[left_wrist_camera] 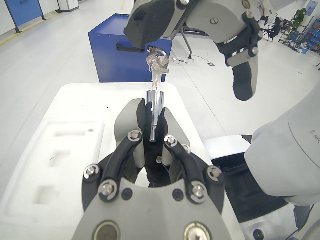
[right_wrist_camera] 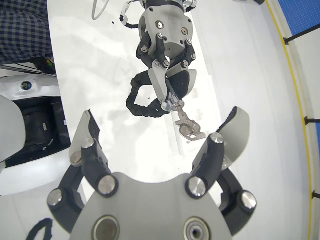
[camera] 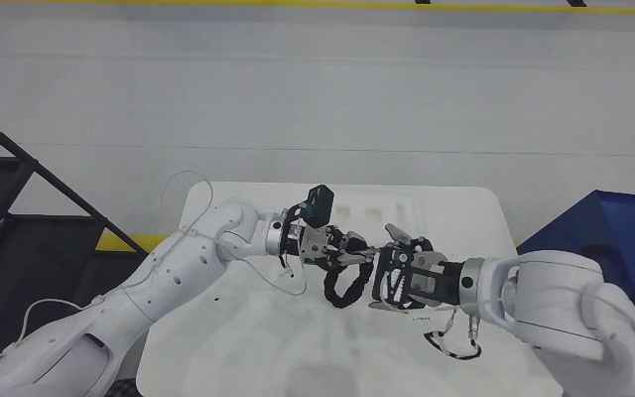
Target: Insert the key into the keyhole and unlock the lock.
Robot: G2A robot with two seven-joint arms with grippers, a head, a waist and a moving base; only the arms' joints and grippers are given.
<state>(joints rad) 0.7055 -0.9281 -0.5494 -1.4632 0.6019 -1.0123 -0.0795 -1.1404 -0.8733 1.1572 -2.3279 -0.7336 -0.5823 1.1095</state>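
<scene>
One turn is remaining, apparently: left gripper [left_wrist_camera: 153, 112] is clamping lock [left_wrist_camera: 154, 102], key [left_wrist_camera: 158, 63] seated. Right gripper [right_wrist_camera: 161, 119] is gaping open, needing to pinch key.

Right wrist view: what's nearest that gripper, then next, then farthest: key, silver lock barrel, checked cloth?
1. key, by the open right gripper.
2. silver lock barrel, just beyond the key.
3. checked cloth, past the table's edge.

R gripper [right_wrist_camera: 161, 113] jaws spread; key [right_wrist_camera: 190, 130] free btwn
</scene>
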